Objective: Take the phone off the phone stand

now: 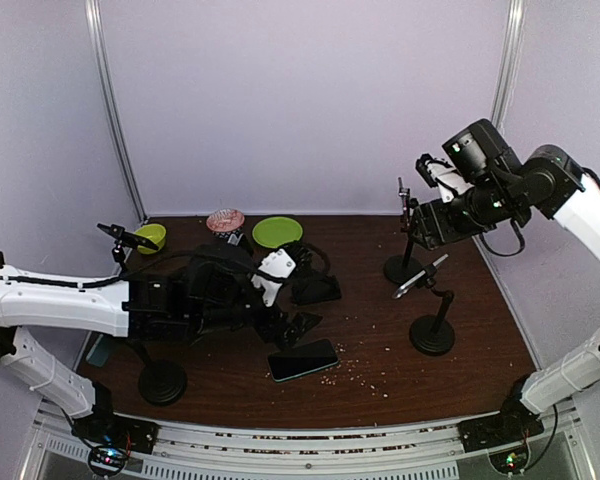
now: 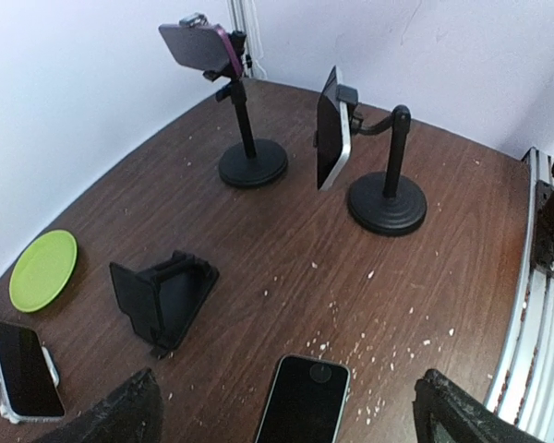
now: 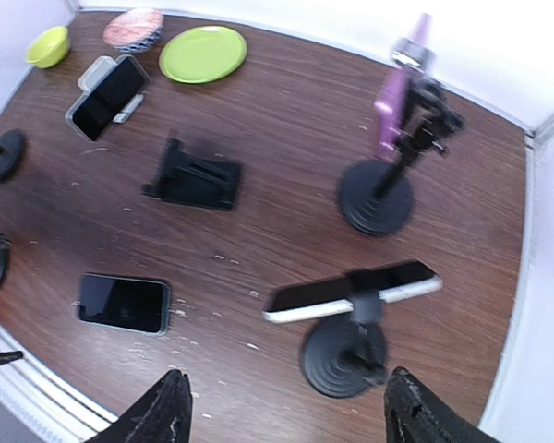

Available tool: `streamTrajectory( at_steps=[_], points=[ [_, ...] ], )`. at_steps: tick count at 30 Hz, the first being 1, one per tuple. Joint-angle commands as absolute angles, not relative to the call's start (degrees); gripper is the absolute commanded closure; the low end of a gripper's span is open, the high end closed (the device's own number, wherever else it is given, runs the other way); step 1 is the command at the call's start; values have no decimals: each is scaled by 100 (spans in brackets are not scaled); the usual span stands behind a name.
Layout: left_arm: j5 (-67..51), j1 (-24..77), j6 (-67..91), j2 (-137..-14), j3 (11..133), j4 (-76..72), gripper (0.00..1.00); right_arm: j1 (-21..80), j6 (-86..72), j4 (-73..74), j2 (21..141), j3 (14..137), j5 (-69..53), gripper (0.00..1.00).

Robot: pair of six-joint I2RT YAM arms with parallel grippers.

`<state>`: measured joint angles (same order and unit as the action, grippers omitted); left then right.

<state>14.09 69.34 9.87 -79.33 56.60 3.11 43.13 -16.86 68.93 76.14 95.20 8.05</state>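
Your right gripper (image 3: 286, 415) hangs high over the table's right side. Its two black fingers are spread wide with nothing between them. Below and just ahead of it, the dark phone with the silver edge (image 3: 351, 288) sits clamped in the black round-based stand (image 3: 342, 355). I judge that is the one to take, since the claw is lined up over it. The height leaves you room to come down on the phone without knocking the stand's arm.

Your left gripper (image 2: 286, 420) is lower, near the table's middle, also fully open and empty. A black flat-lying phone (image 2: 305, 397) is just ahead of it. Moving there, it seems clear of the right arm's path.

The right wrist view shows the phone's long edge with the clamp at its middle, so you can see both free ends. The left wrist view adds what that hides: the phone is tipped steeply on a bent arm. It also shows the pink-cased phone (image 2: 198, 46) on a second black stand (image 2: 252, 164) farther off. Only the top view shows how high the right arm stands above both.
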Motion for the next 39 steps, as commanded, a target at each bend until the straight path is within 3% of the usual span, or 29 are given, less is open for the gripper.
streamTrajectory(
  at_steps=[1,7,14,23,35,39],
  points=[
    [1253,6968,622,-8635,6370,-771,3,4079,-1419,6574,6921,8621,1412,28],
    [1009,6961,217,-10088,7461,-1446,4,3253,-1252,5944,6137,7311,1099,28],
    [698,6884,-502,-11730,8900,-1684,6,2160,-1223,5409,6103,6399,223,28],
    [636,6759,-629,-12798,9965,-1646,12,1906,-1798,4888,6021,6025,-361,28],
    [746,6655,-623,-13443,10491,-1586,34,1890,-2158,4310,5835,5387,-387,27],
    [795,6653,-686,-13627,10732,-1461,49,1881,-2127,4279,5896,5357,-395,27]
  ],
)
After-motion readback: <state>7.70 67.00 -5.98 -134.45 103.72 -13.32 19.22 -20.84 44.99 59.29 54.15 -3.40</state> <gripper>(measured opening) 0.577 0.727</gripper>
